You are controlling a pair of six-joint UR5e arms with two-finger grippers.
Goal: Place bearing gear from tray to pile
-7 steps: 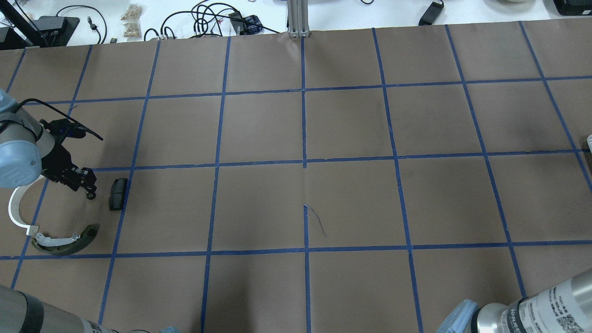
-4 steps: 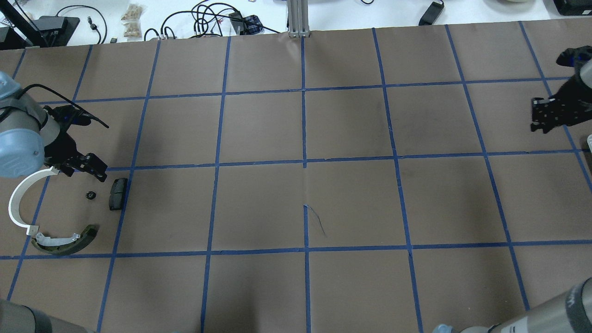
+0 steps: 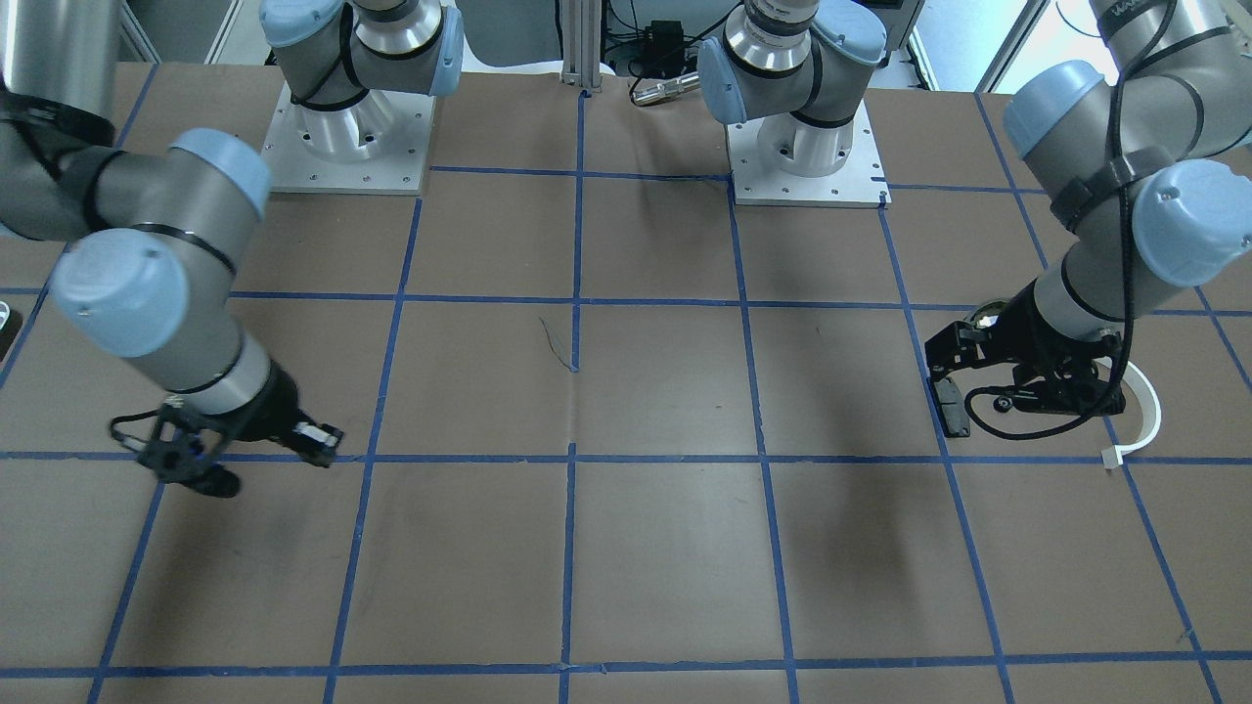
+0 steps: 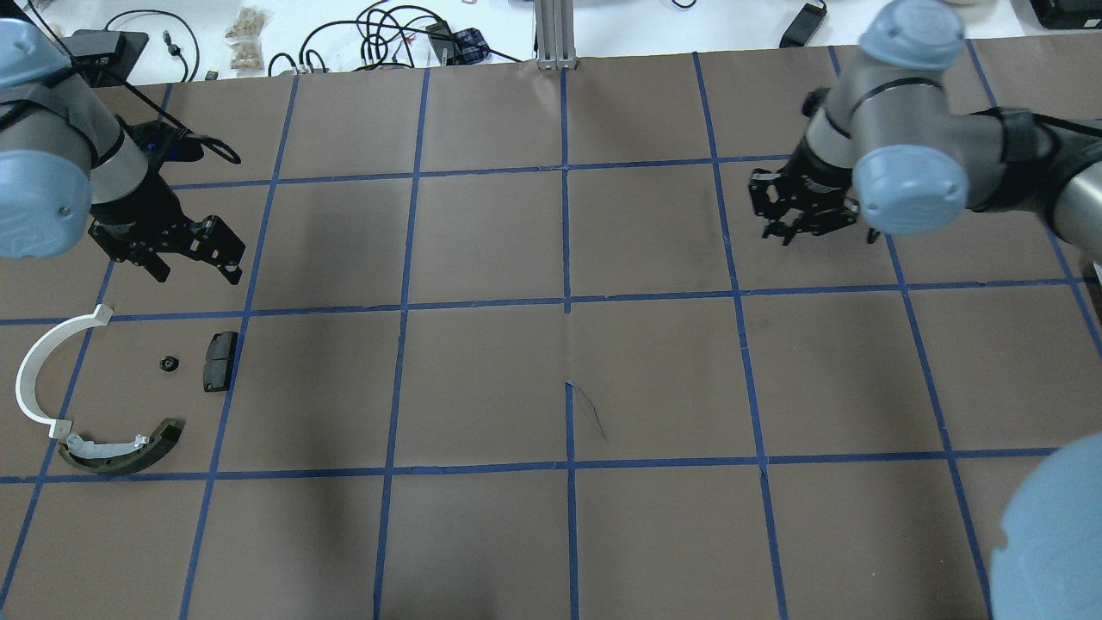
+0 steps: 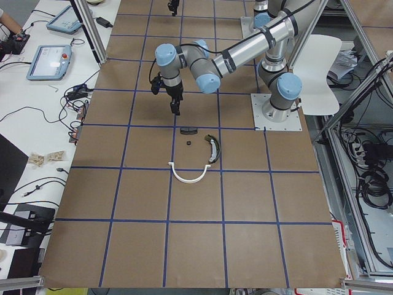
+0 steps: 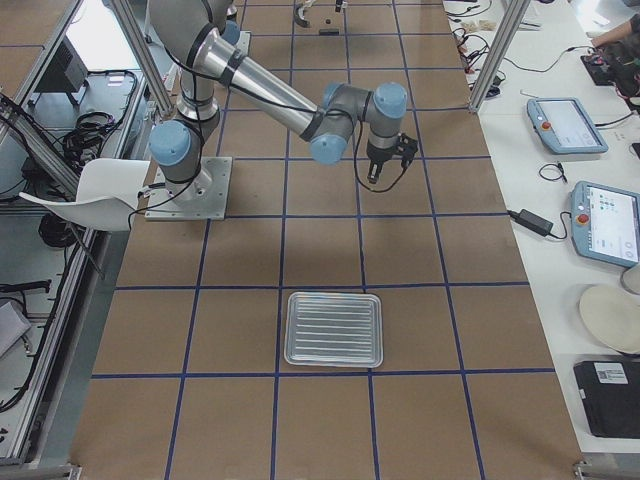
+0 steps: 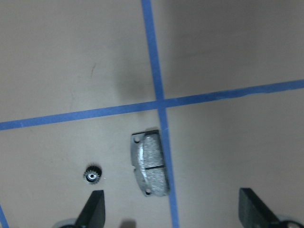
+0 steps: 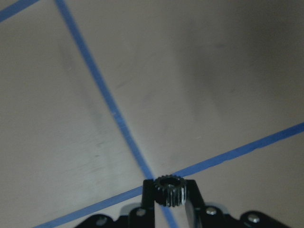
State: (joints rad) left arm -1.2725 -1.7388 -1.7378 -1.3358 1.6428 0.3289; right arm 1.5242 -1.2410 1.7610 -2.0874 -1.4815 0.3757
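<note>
Table under brown paper cover (image 4: 482, 232), ruled into squares by blue tape (image 4: 566, 232). White bench (image 4: 646, 26) beyond the far edge, strewn with black cables (image 4: 379, 34); aluminium post (image 4: 555, 34) at mid-edge.

Far left, the pile:
- Thin white half-ring arc (image 4: 23, 379), lower end just beside the curved olive-and-white brake shoe (image 4: 125, 461).
- Small black toothed gear (image 4: 169, 363) lying flat on the paper between the arc and the small black rectangular pad (image 4: 219, 360), near the pad but apart from it.

Left gripper (image 4: 198, 274) hangs beyond the pile, fingers spread wide, nothing between them.

Right of centre, right gripper (image 4: 790, 234) is clamped on a second black toothed gear (image 8: 170, 191), pinched at the fingertips above a tape crossing.

Ribbed silvery metal tray (image 6: 333, 328) sits at the robot's right end, well apart from both grippers.
</note>
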